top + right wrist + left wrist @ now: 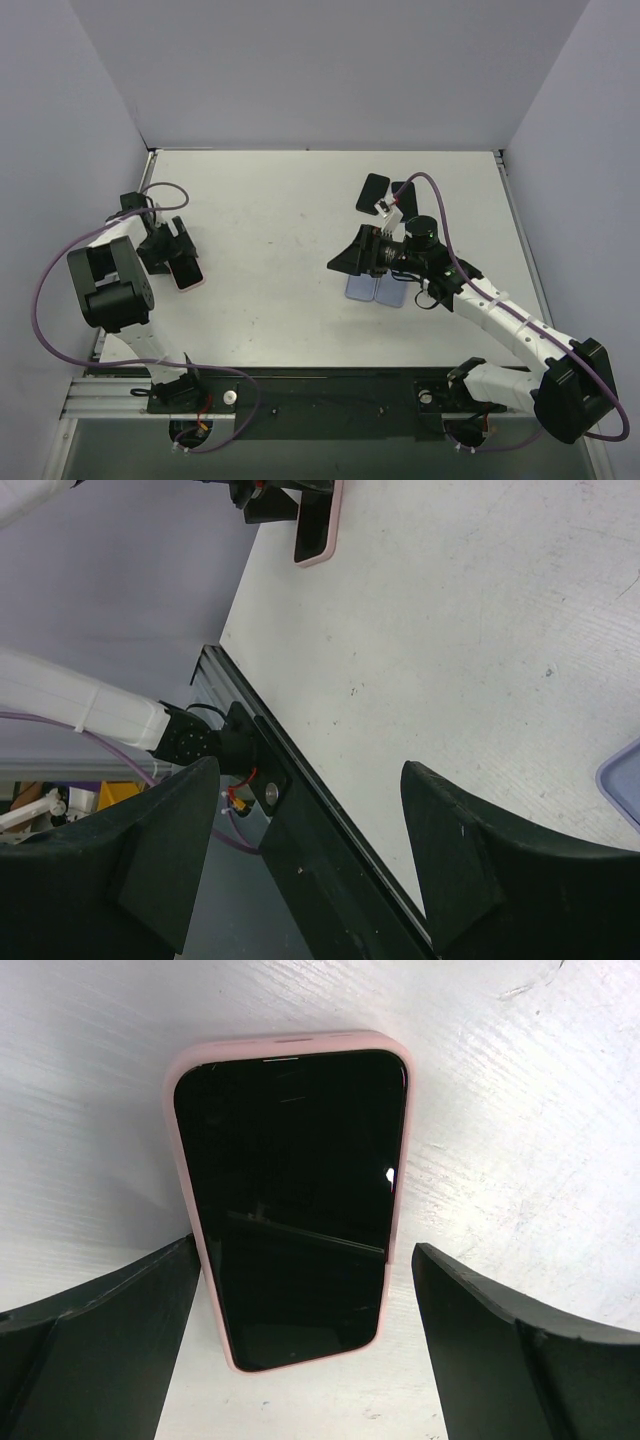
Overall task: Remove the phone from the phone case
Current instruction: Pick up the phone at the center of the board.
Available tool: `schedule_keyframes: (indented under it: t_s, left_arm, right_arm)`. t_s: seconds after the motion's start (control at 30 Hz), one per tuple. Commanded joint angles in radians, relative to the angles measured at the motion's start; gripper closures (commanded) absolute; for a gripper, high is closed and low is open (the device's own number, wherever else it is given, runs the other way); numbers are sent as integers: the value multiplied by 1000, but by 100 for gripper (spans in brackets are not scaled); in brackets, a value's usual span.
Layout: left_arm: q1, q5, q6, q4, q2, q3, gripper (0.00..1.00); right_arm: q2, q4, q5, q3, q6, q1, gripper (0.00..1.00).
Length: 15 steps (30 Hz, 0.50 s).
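Note:
The phone (290, 1180) lies screen-up on the white table, seated in a pink phone case (290, 1042) whose rim shows all round it. My left gripper (305, 1250) is open and straddles the phone's near end, one finger (120, 1320) close beside the case, the other (500, 1340) apart from it. From above, the cased phone (188, 274) pokes out under the left gripper (176, 256) at the table's left side. My right gripper (340, 262) hovers open right of centre, pointing left, with nothing between its fingers (470, 850).
Two lavender flat items (376, 291) lie under the right wrist; one corner (625, 790) shows in the right wrist view. Two black flat objects (373, 192) rest farther back. The table's near edge and black rail (300, 810) run below the right gripper.

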Motion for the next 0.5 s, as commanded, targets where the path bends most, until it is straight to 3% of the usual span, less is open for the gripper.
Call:
schedule_keyframes:
  t_s: [0.0,0.37,0.43,0.47]
  left_arm:
    - [-7,2,-6,19,13,25,3]
    - [-92,-246,-27,-43,95,72,3]
    - [-92,-254,-27,-55,111,80,6]
    - [-92,-251,-26,-55,121,80,15]
  right_arm:
    - [-13,65,-12,-9,7,-2,32]
    - [-5,86,-3,-12,27,-2,32]
    - [-10,82,3,-12,30,0,33]
    - [-14,80,6,-12,30,0,33]
